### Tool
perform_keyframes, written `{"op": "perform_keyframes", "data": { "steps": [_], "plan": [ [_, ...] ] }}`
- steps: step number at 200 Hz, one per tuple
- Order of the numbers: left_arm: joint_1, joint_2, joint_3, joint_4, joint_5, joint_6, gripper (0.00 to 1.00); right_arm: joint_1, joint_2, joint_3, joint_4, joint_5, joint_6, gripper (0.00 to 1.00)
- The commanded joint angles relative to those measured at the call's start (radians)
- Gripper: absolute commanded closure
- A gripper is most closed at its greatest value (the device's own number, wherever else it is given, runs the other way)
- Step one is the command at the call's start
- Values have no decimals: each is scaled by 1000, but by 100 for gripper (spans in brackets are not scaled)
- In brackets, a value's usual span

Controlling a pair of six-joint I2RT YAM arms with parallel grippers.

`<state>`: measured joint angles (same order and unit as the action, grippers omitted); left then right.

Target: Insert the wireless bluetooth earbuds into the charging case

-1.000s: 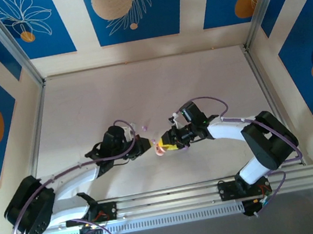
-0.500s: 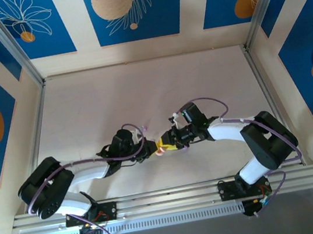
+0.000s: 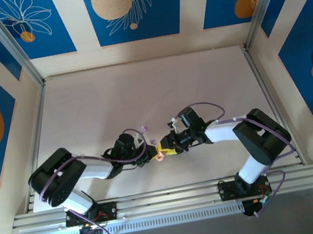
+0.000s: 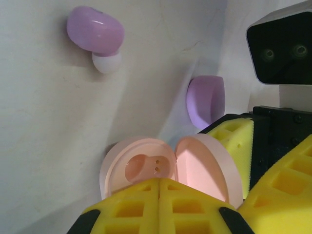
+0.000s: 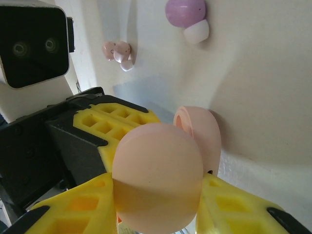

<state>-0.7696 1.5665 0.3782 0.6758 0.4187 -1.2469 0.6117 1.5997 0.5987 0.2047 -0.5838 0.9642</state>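
Obs: you are holding the pink charging case (image 4: 141, 168) between both arms, low over the table (image 3: 140, 90) and just in front of the bases.

- Right gripper (image 5: 156, 184): the yellow fingers are clamping the domed lid (image 5: 157, 170) from either side. Judgement: this is keeping the case hinged open and steady.
- Left gripper (image 4: 160, 181): the fingers are pressed together, with their tips meeting at the near rim of the case. You cannot tell whether they are pinching any of it. Judgement: they are acting as a brace against the base.
- Case: it is lying open, its moulded socket facing up and empty.
- Earbuds and a shell, all loose on the table:
  - One purple earbud (image 4: 95, 31) with a white tip is lying beyond the case, apart from it.
  - A hollow purple shell (image 4: 205, 100) is sitting closer, just past the lid.
  - The pale pink earbuds (image 5: 118, 50) are resting together further off.

Judgement: no insertion has been made. With both grippers occupied, you are needing to free one before a bud can be picked.
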Motion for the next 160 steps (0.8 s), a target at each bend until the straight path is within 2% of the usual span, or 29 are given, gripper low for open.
{"op": "perform_keyframes", "data": {
  "steps": [1, 27, 57, 101, 142, 160],
  "plan": [
    [-11, 32, -15, 81, -1, -19, 100, 13, 7, -15, 30, -33, 20, 62],
    [-16, 51, -9, 93, 3, -23, 100, 14, 8, -22, 36, -29, 22, 60],
    [-20, 62, -3, 96, 7, -26, 100, 14, 1, -27, 34, -27, 22, 53],
    [-26, 67, 14, 66, 8, -17, 100, 11, -19, -29, 12, -14, 13, 37],
    [-39, 73, 40, 36, 5, -11, 100, 4, -56, -30, -49, 20, -10, 18],
    [-45, 72, 54, 8, 1, -1, 100, -2, -74, -31, -73, 32, -19, 14]
  ]
}}
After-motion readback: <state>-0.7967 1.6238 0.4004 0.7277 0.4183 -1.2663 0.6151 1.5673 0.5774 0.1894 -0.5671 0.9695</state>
